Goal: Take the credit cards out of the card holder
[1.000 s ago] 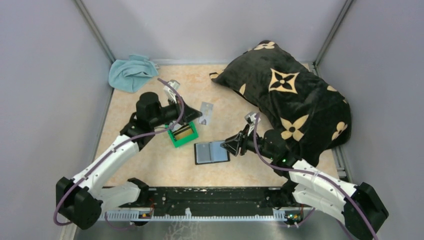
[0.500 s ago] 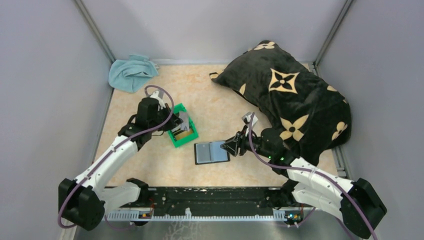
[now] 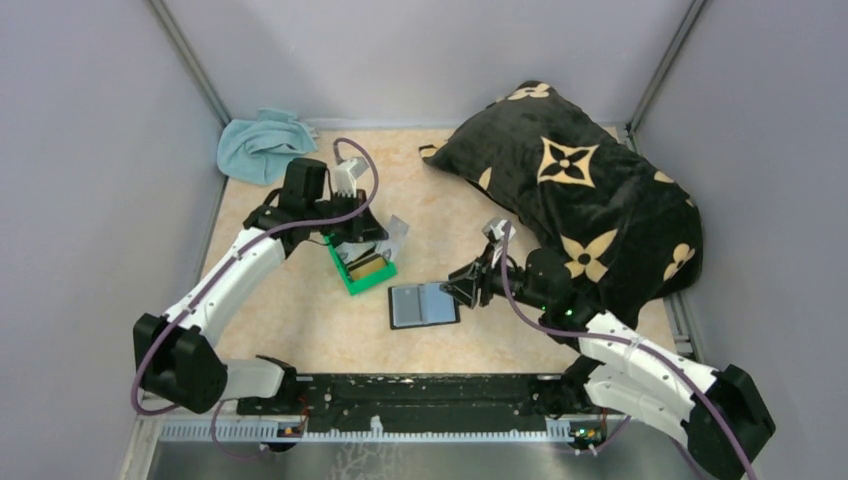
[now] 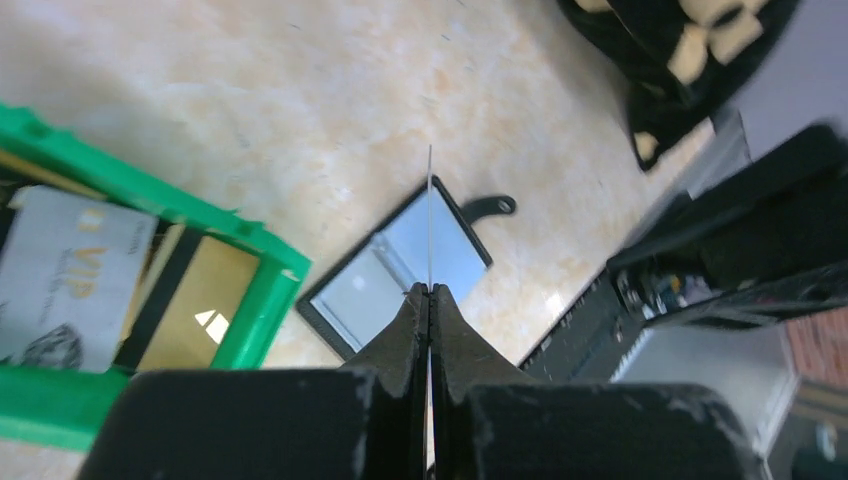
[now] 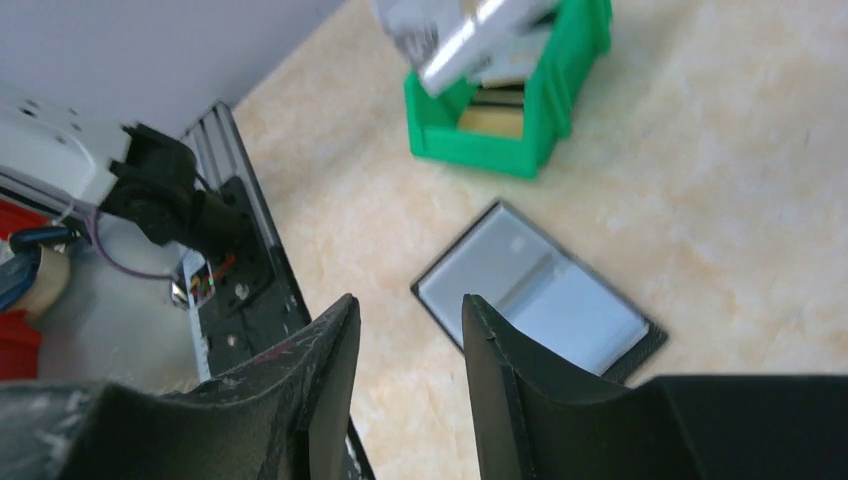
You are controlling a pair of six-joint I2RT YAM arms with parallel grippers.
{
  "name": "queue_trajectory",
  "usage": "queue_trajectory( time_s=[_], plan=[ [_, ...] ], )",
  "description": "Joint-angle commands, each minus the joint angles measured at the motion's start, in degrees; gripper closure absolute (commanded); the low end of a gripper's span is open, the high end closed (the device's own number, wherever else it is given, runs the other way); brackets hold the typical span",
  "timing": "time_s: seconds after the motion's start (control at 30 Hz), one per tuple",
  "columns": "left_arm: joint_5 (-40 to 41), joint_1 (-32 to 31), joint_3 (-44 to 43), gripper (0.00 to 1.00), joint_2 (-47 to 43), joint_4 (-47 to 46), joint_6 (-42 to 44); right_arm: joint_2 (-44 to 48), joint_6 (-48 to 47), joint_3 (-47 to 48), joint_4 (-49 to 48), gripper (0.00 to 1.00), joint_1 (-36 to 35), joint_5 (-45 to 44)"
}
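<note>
Now our left pincer point(image 4: 430, 292) is clenched on a pale grey-white credit card point(image 4: 430, 215) above the green plastic bin point(image 3: 350, 284), left of centre. The flat black folding card holder point(image 3: 423, 305) lies open mid-frame, our right pincer point(image 5: 405, 335) released beside it; next, we reckon, the card passes to our right pincer.

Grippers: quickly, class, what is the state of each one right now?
Left gripper: closed, holding a credit card.
Right gripper: open, holding nothing.
</note>
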State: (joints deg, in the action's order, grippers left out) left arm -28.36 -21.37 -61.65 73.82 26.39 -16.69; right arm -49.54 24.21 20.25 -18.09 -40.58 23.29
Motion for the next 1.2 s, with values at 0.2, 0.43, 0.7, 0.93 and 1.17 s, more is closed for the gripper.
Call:
queue_trajectory(
  time_s=[0.2, 0.43, 0.7, 0.93, 1.17],
  plan=[
    [-32.8, -2.3, 3.0, 1.00, -3.7, 4.2, 23.0, 1.8, -16.7, 21.1, 7.9, 0.56, 1.8, 5.8],
    [-39.6, -4.2, 7.6, 1.00, -8.9, -0.7, 24.7, -2.2, -14.9, 24.9, 9.9, 0.50, 1.9, 12.5],
    [-41.8, -5.1, 7.6, 1.00, -8.2, -0.7, 25.0, -4.7, -9.7, 24.3, 5.2, 0.48, 1.4, 19.3],
    [-41.4, -5.3, 7.8, 1.00, -8.5, -1.3, 24.0, -6.6, -9.7, 24.1, 4.6, 0.48, 0.4, 19.6],
    [-41.7, -5.4, 9.1, 1.00, -10.4, -3.3, 22.7, -10.3, -11.0, 25.4, 4.6, 0.49, -2.7, 17.8]
  ],
)
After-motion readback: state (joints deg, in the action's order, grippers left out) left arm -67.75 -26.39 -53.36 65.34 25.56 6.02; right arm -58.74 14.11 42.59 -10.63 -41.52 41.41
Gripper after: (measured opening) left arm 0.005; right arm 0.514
